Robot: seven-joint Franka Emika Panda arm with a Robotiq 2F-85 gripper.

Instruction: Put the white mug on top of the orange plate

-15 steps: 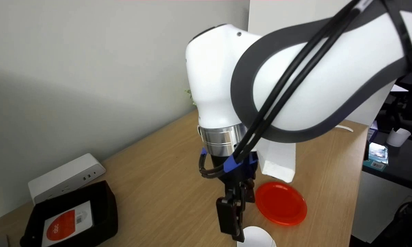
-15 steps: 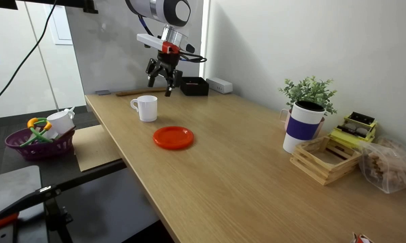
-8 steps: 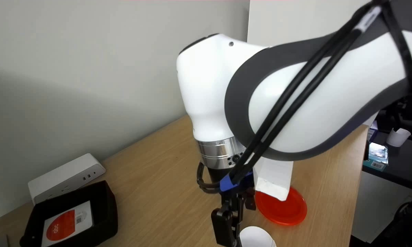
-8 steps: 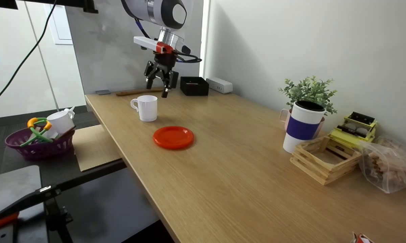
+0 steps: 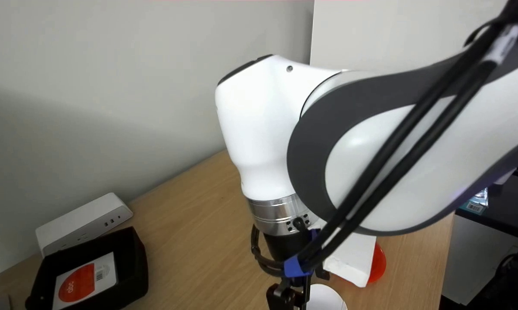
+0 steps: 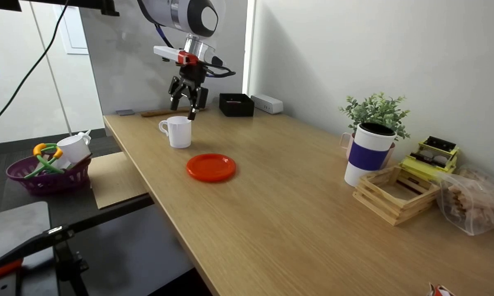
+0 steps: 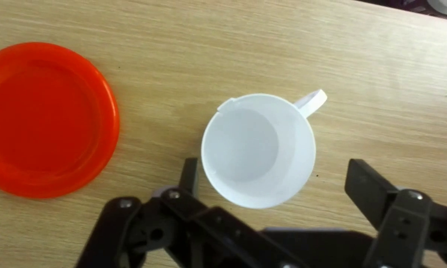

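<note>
Mug (image 6: 180,133) — near plate (image 6: 211,168) — on table (image 6: 296,205)

My fingers (image 7: 368,188): black. Mug (image 7: 259,150): white, handle too. Plate (image 7: 45,119): red-orange, a shade deeper at centre. Table (image 6: 296,205): tan, streaked with wood grain. Cup (image 6: 368,155): white, broad violet-blue band, black top. Basket (image 6: 51,183): purple. Plant (image 6: 376,111): green. Tray (image 5: 132,275): black; its label (image 5: 80,280) white with red-orange disc.

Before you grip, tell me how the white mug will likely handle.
The white mug is probably stiff, given its thin, round rim. Standing upright, it likely won't roll, but a high push might tip it. Its smooth-looking sides may slip.
</note>
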